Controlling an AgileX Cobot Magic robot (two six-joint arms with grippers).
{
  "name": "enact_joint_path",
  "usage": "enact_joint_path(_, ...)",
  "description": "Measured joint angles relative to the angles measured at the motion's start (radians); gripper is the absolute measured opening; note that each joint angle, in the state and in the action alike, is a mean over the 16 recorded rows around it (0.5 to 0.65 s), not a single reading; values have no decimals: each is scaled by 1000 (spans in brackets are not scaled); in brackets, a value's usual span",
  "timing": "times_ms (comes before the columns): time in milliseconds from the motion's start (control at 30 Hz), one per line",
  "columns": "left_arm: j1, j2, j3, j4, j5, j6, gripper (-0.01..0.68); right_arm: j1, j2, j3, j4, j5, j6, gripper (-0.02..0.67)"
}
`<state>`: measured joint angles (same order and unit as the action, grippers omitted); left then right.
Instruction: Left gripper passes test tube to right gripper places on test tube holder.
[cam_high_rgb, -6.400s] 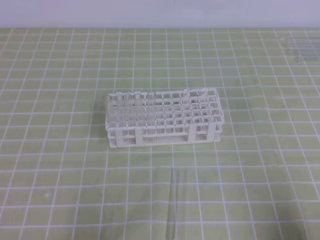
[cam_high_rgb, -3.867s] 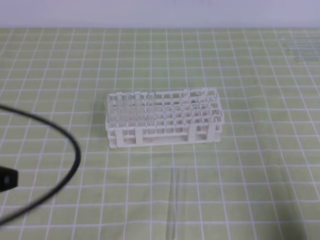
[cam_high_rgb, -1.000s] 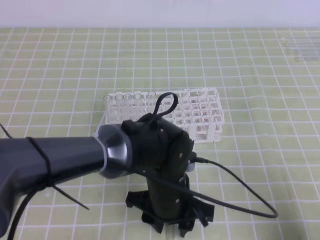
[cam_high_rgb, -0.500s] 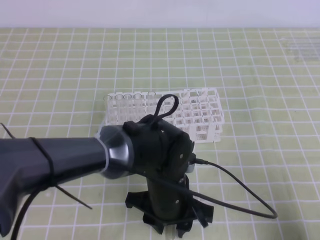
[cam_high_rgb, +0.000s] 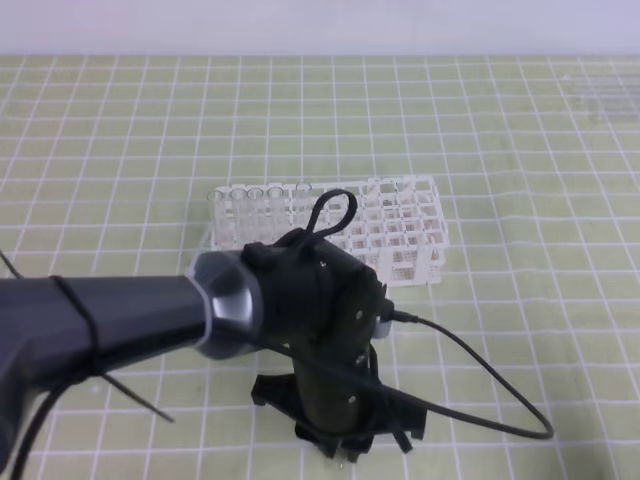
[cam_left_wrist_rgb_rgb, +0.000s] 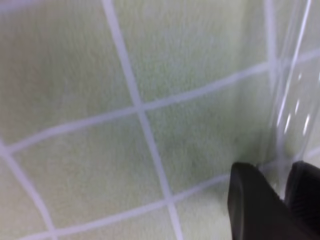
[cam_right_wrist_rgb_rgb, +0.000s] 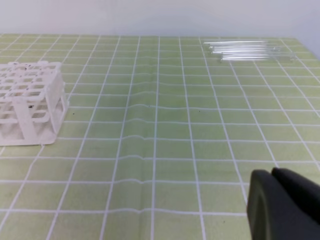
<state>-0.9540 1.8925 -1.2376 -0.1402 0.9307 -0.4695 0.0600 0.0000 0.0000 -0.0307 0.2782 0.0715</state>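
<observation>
Test tube (cam_left_wrist_rgb_rgb: 289, 95) lies flat on the green checked desk (cam_high_rgb: 520, 150), at about 6 o'clock from the test tube holder (cam_high_rgb: 400, 228). In the high view the left arm hides it. In the left wrist view it is a clear strip running up from between the two black fingers (cam_left_wrist_rgb_rgb: 252, 205). The left gripper (cam_high_rgb: 345, 450) is down low over it, and its fingers sit close on each side of the glass, nearly shut on it. It is hard to tell if the squeeze is firm yet.

To do this step well, the grip should be soft, so the glass does not crack or roll. Then lift straight up.

The right gripper (cam_right_wrist_rgb_rgb: 280, 200) waits near the desk with its fingers pressed together, holding nothing. More tubes (cam_right_wrist_rgb_rgb: 245, 50) lie at 12 o'clock from it.
</observation>
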Motion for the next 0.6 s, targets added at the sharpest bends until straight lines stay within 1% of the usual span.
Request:
enact_joint_path(167,0,-45,1,21,-19,1,112,0,0,0,0,0,0,-18)
enact_joint_path(400,-8,-142,18,83,-44,2,117,0,0,0,0,0,0,-18)
enact_joint_path(600,-46,-257,108,170,-157,2,116,0,0,0,0,0,0,-18)
